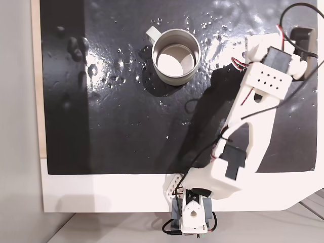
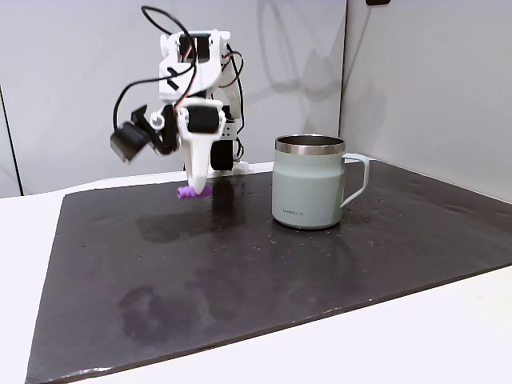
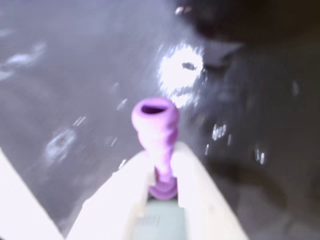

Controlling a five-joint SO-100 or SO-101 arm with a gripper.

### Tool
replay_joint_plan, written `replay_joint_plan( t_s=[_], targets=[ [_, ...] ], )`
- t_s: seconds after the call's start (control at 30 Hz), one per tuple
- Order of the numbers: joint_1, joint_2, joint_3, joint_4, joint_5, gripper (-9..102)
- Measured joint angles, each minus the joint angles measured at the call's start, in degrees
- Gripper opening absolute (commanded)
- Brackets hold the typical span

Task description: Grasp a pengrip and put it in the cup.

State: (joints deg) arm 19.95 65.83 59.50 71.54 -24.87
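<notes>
Wrist view shows the gripper (image 3: 161, 165) closed on the pengrip (image 3: 156, 132), its two pale fingers pinching the purple tube near its lower end while the flared open end sticks out above the black mat (image 3: 75, 75). So the grasp looks done; carrying it to the cup (image 2: 308, 182) and dropping it in is left. A fixed view from the side shows the pengrip (image 2: 193, 192) held just above the mat, well apart from the cup, which the wrist view lacks. From above, the cup (image 1: 175, 55) looks empty.
</notes>
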Motion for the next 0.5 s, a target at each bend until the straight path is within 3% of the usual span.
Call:
replay_joint_plan(
  t_s=[0.3, 0.5],
  targets=[
    [0.5, 16.5, -9.4, 9.1, 3.5, 0],
    [-8.1, 18.4, -20.2, 19.2, 6.2, 0]
  ],
)
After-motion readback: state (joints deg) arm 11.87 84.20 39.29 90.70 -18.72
